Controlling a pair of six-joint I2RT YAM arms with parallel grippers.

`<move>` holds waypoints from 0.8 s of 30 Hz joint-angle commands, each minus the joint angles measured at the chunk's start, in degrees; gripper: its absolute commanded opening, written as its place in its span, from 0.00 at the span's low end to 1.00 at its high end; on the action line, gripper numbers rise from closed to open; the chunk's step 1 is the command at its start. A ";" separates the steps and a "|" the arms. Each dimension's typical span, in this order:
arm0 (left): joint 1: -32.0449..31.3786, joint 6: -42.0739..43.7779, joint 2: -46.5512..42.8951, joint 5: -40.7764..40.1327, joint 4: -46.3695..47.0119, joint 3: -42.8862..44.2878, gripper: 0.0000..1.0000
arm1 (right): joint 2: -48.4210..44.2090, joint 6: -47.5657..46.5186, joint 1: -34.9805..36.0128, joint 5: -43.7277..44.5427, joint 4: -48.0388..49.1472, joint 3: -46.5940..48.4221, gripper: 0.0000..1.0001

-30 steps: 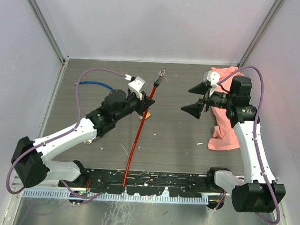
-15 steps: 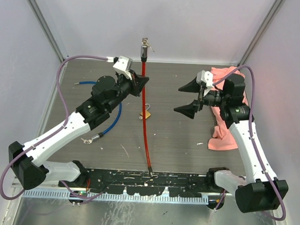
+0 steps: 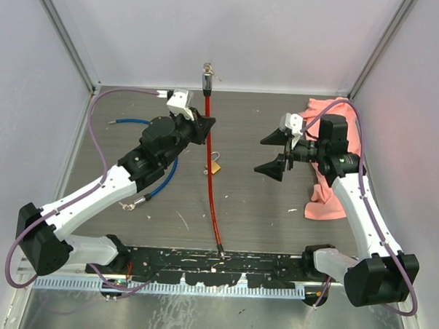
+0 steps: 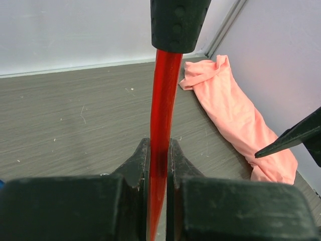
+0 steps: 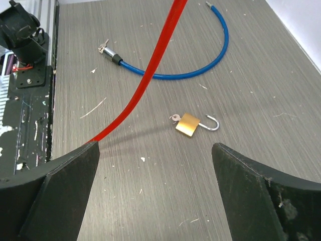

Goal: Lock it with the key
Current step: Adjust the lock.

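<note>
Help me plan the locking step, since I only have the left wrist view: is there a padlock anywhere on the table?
Observer: Yes, a small brass padlock lies on the grey table, its shackle swung open.
Operator: Is the right hand holding anything?
Observer: No, the right hand is open and empty, hovering over the table.
Operator: Anything else lying near that padlock?
Observer: A blue cable lock lies curved on the table, close to the padlock but not touching it.
</note>
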 commanded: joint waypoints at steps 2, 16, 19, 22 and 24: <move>-0.04 0.59 -1.16 0.81 4.52 1.26 0.00 | -0.20 -4.53 0.12 0.72 -3.69 2.78 0.99; 0.74 -1.40 -6.81 3.22 3.02 -1.61 0.00 | -0.66 -7.29 -0.79 0.77 -4.83 0.79 0.99; 0.82 -2.64 -6.82 3.73 1.83 -0.29 0.00 | -1.76 -7.31 -0.80 0.28 -4.94 0.35 0.99; 0.81 -3.85 -6.73 3.32 1.57 0.01 0.00 | -2.37 -7.45 -0.70 -1.10 -5.40 -0.30 0.99; 0.80 -4.64 -6.81 3.19 1.55 -0.25 0.00 | -2.42 -8.18 -0.70 -1.77 -6.76 -0.13 0.99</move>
